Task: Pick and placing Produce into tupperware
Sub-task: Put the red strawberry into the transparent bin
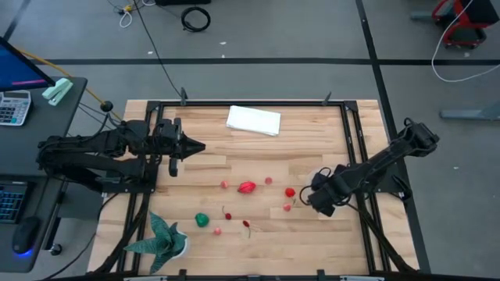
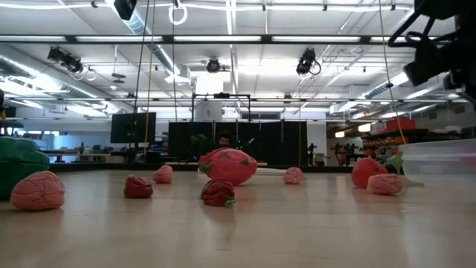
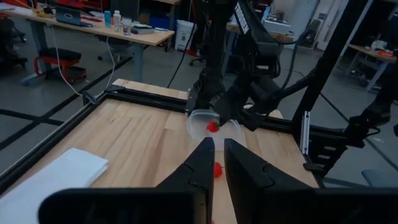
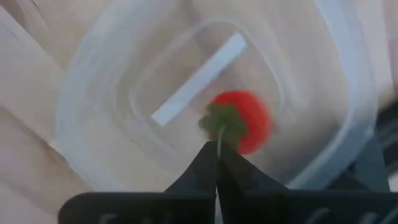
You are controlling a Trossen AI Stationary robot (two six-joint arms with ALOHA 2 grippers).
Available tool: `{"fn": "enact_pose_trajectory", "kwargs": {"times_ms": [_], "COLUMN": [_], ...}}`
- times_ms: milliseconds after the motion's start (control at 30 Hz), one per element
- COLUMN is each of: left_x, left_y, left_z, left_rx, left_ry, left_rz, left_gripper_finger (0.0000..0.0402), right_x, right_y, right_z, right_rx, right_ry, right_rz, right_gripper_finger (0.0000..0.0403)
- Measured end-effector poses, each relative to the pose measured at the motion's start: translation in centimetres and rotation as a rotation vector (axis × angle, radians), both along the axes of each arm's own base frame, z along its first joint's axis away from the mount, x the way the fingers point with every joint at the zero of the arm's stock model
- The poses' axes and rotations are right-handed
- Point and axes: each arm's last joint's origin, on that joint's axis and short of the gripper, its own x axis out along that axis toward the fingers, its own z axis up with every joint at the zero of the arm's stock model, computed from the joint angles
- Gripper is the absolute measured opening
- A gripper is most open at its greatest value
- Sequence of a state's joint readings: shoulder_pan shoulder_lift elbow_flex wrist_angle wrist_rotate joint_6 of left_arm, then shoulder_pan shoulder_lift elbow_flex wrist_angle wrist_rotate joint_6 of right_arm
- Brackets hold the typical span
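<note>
My right gripper is shut on a small red toy fruit with a green cap, right above the clear tupperware. In the high view this gripper is on the right half of the table. The tupperware stands on the wood with the red fruit showing within its walls. More produce lies flat on the table: a larger red piece, a green piece and pink bits. My left gripper waits at the left edge, slightly open, touching nothing. My right gripper pinches the fruit's thin green stem between its two fingertips, coming from above and pointing down. The red fruit hangs below the fingers inside the tupperware's outline. Whether it touches the tupperware's floor, I cannot tell.
A white folded cloth lies near the far edge. A spiky teal plant stands at the near left corner. Black frame rails border the table. Bare wood lies between the cloth and the scattered produce.
</note>
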State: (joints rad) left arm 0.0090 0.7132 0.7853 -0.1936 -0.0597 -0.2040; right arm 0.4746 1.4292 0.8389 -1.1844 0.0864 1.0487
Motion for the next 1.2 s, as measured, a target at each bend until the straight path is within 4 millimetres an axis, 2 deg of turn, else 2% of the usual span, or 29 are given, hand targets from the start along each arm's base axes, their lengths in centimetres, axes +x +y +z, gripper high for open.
{"fn": "enact_pose_trajectory", "kwargs": {"times_ms": [167,367,500,633,767,900,1000,1067,1200], "left_x": [0.0,0.0,0.0,0.0,0.0,0.0,0.0,0.0,0.0], "left_y": [0.0,0.0,0.0,0.0,0.0,0.0,0.0,0.0,0.0], "left_z": [0.0,0.0,0.3,0.5,0.5,0.4,0.4,0.4,0.4], "left_rx": [0.002,0.006,0.006,0.007,0.009,0.015,0.039,0.040,0.041], "left_ry": [0.000,-0.001,-0.027,-0.054,-0.046,-0.045,-0.043,-0.043,-0.040], "left_rz": [0.000,0.000,0.000,0.000,0.000,-0.001,-0.003,-0.004,-0.004], "left_gripper_finger": [0.0040,0.0043,0.0039,0.0044,0.0051,0.0056,0.0057,0.0055,0.0054], "right_x": [0.1,0.8,1.1,1.4,3.6,6.4,7.8,8.3,8.8], "right_y": [-0.7,-1.7,-2.3,-3.0,-2.8,-1.5,-0.9,-0.7,-0.4], "right_z": [-0.8,-0.4,1.2,4.3,6.3,6.8,7.0,6.9,5.3], "right_rx": [0.013,-0.010,-0.029,-0.124,-0.114,0.007,0.073,0.094,0.129], "right_ry": [0.010,-0.003,0.049,0.111,-0.100,-0.377,-0.533,-0.569,-0.490], "right_rz": [0.087,0.099,0.159,0.183,0.132,0.187,0.162,0.108,-0.007], "right_gripper_finger": [0.0046,0.0097,0.0120,0.0135,0.0143,0.0145,0.0145,0.0145,0.0145]}}
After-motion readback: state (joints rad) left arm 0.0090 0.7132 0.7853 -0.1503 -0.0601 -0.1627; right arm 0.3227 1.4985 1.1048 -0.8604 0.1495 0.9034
